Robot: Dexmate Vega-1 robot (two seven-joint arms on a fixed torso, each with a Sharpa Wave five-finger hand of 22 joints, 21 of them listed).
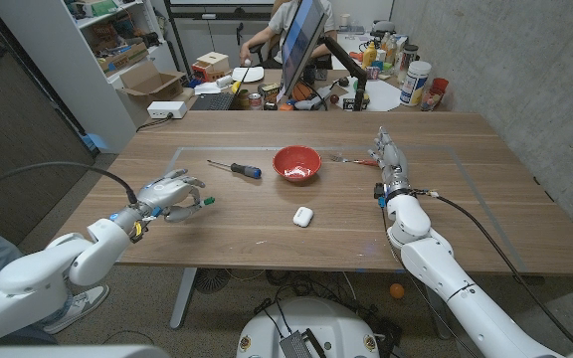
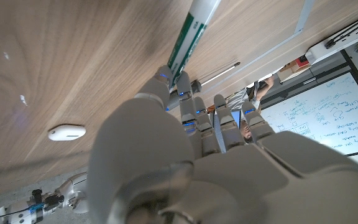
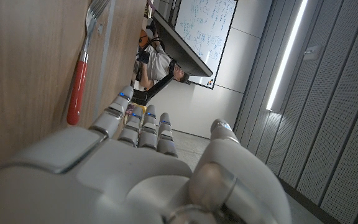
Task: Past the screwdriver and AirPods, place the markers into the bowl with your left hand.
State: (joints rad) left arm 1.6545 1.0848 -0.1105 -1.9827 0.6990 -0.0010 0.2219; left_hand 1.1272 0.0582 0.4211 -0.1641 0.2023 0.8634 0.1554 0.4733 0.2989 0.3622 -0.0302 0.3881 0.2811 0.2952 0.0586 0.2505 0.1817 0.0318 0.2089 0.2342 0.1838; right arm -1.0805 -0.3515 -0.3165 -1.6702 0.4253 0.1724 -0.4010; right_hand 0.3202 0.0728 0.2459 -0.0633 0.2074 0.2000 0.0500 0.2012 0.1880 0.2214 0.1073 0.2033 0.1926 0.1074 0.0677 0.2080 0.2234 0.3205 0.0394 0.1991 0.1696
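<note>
Left hand [image 1: 170, 196] pinching green marker [image 1: 205, 201] to carry | bowl [image 1: 296, 164] at two o'clock, past screwdriver [image 1: 234, 168] | right hand [image 1: 390, 159] spread, idle.

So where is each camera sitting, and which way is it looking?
Head view: sits on the robot's head, looks down over the wooden table at the red bowl, screwdriver and AirPods case; both arms show, left hand holding a green marker.
Left wrist view: rides the left wrist, looks along that hand's palm at the marker and the table.
Right wrist view: rides the right wrist, looks past the right hand at a red-handled fork.
Shared: marker, AirPods case and fork also show from the head.
</note>
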